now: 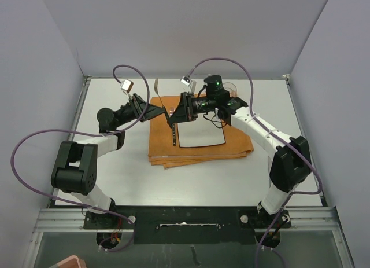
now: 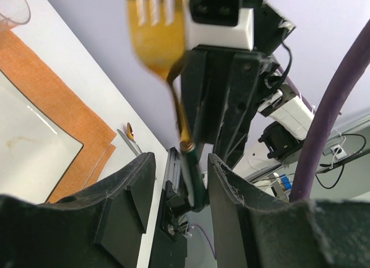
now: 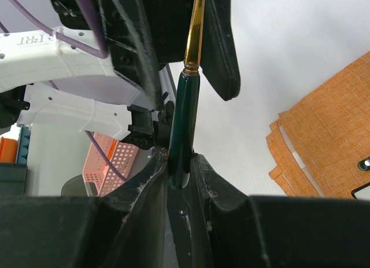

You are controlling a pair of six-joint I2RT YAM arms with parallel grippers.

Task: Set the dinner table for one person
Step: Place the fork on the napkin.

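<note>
A fork with gold tines [image 2: 155,30] and a dark green handle [image 3: 184,123] hangs in the air above the dinner table [image 1: 115,181]. My right gripper [image 3: 179,161] is shut on the end of that handle. My left gripper [image 2: 180,159] stands open around the handle, with a gap on one side. The two grippers meet nose to nose over the left edge of the orange mat [image 1: 231,147], the left gripper [image 1: 165,113] beside the right gripper [image 1: 182,113]. A square white plate [image 1: 202,138] lies on the mat.
A dark-handled utensil [image 1: 173,135] lies on the mat by the plate's left edge. A clear glass [image 2: 11,7] stands near the mat's back corner, and a thin gold utensil [image 2: 130,132] lies just off the mat. A pink basket [image 3: 110,158] sits beyond the table.
</note>
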